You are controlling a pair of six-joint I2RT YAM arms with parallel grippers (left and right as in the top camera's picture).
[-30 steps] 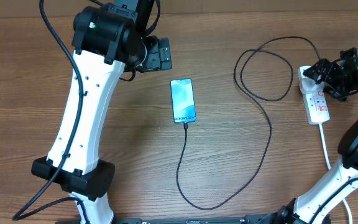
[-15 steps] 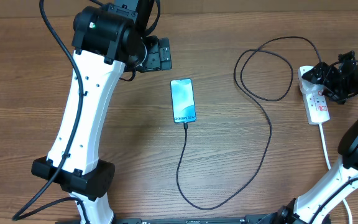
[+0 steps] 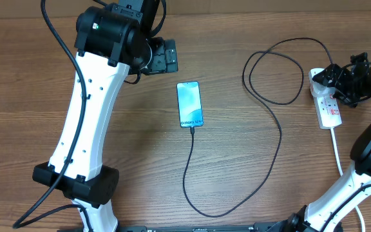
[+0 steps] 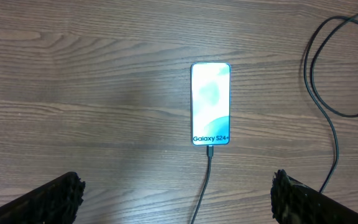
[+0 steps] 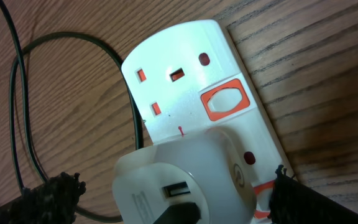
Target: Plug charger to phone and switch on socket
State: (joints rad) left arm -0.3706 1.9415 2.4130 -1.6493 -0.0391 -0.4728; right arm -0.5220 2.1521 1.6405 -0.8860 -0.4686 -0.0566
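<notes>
Nearest us, the charger (image 3: 185, 175) is curling in a wide loop across the table (image 3: 224, 38), its tip sitting in the near end of the phone (image 3: 190, 104). The phone is lying face up mid-table, its screen glowing. Beyond it and a little to the left, our left jaws are hanging wide apart, well clear of the phone and holding nothing. Off to the right, our right jaws are standing wide apart over the socket (image 3: 327, 103), either side of the white plug (image 5: 185, 180) seated in it. The red switch (image 5: 224, 101) is lying just ahead of them, untouched.
</notes>
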